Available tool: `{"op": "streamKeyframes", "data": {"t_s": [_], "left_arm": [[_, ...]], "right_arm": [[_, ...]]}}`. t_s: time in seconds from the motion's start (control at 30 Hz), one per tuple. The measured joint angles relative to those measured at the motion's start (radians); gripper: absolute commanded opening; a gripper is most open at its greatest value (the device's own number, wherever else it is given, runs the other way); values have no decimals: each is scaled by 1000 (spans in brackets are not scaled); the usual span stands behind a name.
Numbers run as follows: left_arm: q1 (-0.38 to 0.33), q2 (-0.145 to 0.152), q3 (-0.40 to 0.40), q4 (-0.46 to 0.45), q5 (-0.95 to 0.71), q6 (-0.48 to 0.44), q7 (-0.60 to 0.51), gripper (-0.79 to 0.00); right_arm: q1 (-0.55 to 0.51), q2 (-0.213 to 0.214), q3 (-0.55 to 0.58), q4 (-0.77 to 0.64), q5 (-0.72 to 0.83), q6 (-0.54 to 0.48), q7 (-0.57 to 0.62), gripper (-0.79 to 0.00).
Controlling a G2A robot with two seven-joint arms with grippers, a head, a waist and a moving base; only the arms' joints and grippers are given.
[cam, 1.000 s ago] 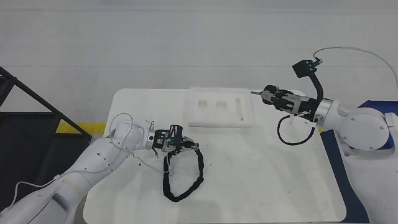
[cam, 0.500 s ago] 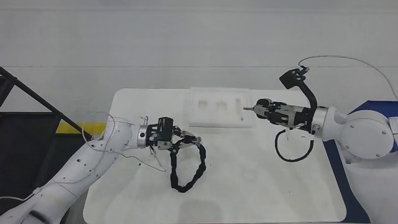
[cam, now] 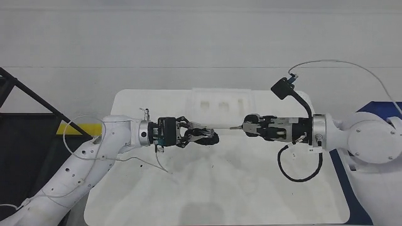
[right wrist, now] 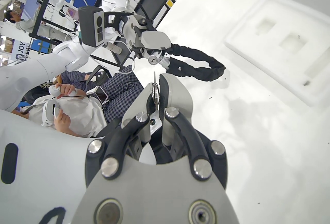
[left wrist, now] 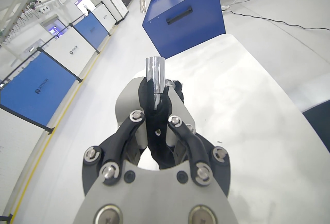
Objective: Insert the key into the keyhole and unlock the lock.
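Observation:
My left gripper point(cam: 188, 139) is shut on the lock point(cam: 206, 139), a black fabric-covered chain with a silver cylinder point(left wrist: 154, 78), held above the table's middle. In the right wrist view the cylinder's round keyhole face point(right wrist: 153, 60) points toward my right gripper point(right wrist: 154, 83), and the black chain loop point(right wrist: 198, 65) sticks out sideways. My right gripper point(cam: 247, 127) is shut on the key point(cam: 237, 127), whose thin blade point(right wrist: 154, 78) points at the lock with a short gap between them. The key point(left wrist: 140, 0) also shows far off in the left wrist view.
A white foam tray point(cam: 223, 110) with several recesses lies at the far edge of the white table point(cam: 251, 188). A blue cabinet point(left wrist: 185, 23) stands past the table's right end. A black frame point(cam: 25, 100) stands at the left.
The left arm has lifted the lock off the table and swung it toward the middle, the chain gathering up. The right arm has come in from the right, with the key pointed at the lock.

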State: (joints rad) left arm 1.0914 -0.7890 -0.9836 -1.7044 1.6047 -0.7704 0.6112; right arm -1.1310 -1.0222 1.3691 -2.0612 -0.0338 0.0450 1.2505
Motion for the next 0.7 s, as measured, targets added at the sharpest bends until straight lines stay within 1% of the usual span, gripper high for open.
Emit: {"op": "streamKeyframes", "data": {"t_s": [0.27, 0.63, 0.7], "left_arm": [[-43, -24, 37, 34, 45, 94, 71, -785], [-42, -24, 36, 34, 44, 93, 71, -785], [-36, -25, 33, 34, 42, 107, 57, -785]], "right_arm": [[2, 2, 15, 26, 40, 53, -59, -785], [-1, 2, 15, 27, 40, 54, -60, -785], [-16, 2, 12, 35, 69, 74, -71, -785]]}}
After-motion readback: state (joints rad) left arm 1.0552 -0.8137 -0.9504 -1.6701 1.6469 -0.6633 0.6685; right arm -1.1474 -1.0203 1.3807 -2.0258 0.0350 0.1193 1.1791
